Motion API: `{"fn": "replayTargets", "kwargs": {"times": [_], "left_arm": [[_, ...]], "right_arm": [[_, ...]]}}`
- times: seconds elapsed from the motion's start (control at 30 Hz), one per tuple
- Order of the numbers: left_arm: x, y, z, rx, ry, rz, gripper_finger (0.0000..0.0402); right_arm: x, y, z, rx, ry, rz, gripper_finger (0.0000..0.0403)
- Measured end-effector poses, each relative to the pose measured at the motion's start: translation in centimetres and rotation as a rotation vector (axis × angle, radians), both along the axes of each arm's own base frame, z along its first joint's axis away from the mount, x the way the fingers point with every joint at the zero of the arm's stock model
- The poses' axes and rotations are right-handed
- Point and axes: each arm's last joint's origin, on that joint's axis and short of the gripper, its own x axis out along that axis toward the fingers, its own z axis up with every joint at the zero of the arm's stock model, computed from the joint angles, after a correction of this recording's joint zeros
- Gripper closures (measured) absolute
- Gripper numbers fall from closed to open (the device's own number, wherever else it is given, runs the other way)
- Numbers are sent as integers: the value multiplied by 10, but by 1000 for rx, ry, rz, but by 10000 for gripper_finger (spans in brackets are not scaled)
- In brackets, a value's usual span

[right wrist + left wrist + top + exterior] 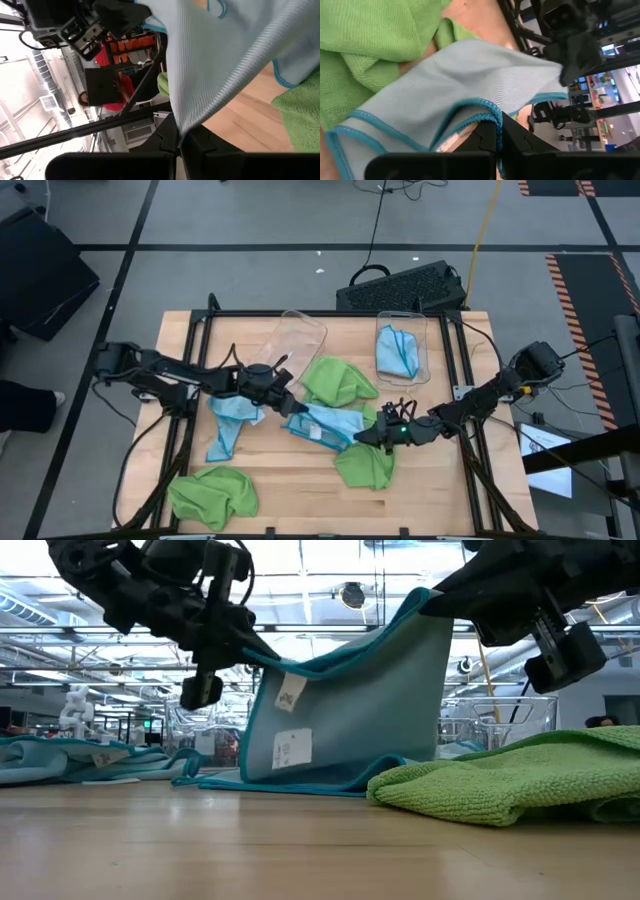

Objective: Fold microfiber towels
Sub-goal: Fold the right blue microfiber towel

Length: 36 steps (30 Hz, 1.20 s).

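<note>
Blue towel [325, 423] hangs stretched at table [440, 480] centre, its lower edge on the wood; bare wood lies in front. Left gripper [290, 406] and right gripper [362, 439] each pinch a top corner, fingers clamped. Green towels [338, 380] crowd both sides.

You can count three green towels [339, 380] and three blue towels [325, 423]. There are two clear bins [296, 338]. One blue towel lies in a bin. Two robot arms [170, 370] reach over one table [290, 490].
</note>
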Motion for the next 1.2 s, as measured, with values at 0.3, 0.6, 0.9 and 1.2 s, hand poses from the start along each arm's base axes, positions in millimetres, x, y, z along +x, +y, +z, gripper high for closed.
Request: {"fn": "replayTargets", "kwargs": {"times": [0.3,0.6,0.9,1.2], "left_arm": [[5,10,-11,12,15,15,398],[4,26,-10,41,-6,14,397],[4,41,-4,59,-75,51,395],[4,53,-1,74,-118,75,396]], "right_arm": [[0,0,0,-4,-3,2,399],[0,0,0,-19,-4,1,399],[0,-2,1,-69,-12,-40,399],[0,-2,-1,-103,7,-46,399]]}}
